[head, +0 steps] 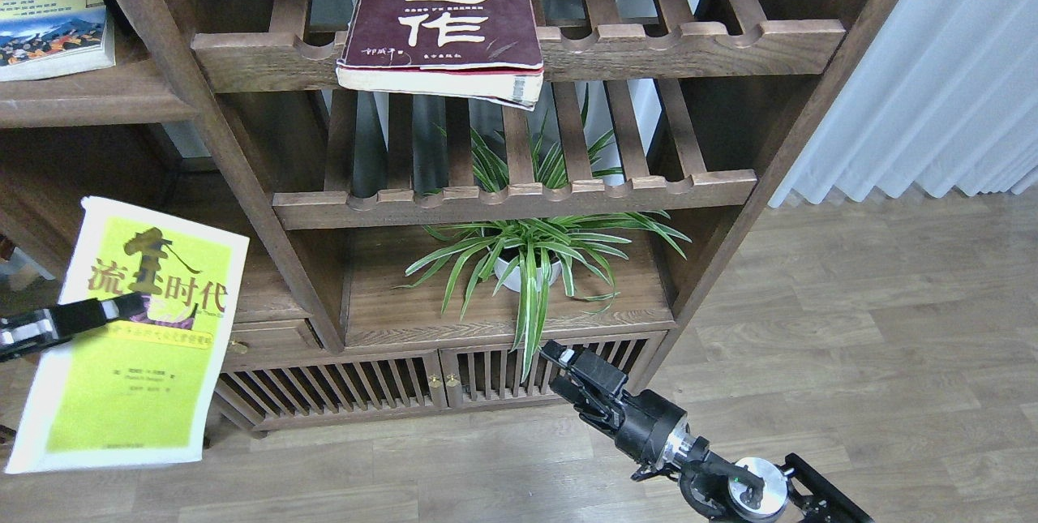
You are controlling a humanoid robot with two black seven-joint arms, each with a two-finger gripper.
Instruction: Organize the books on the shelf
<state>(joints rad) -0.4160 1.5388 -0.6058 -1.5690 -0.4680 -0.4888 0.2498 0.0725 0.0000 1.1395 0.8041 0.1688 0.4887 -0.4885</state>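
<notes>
My left gripper (130, 310) is shut on the yellow-green white-edged book (130, 377), holding it face up at the far left, in front of the lower left compartment. The thick maroon book (446, 20) lies flat on the upper slatted rack, its front edge overhanging the rail. A small "300" book (49, 12) with a colourful picture rests on the solid dark-brown shelf (97, 105) at the top left. Low in the middle, my right gripper (559, 365) stands open with nothing in it, in front of the cabinet doors.
A potted spider plant (527, 263) fills the middle compartment under the lower slatted rack (519, 199). Slatted cabinet doors (365, 385) close the base. A slanted upright (243, 174) divides the left bay from the middle. White curtain (932, 69) and wooden floor lie to the right.
</notes>
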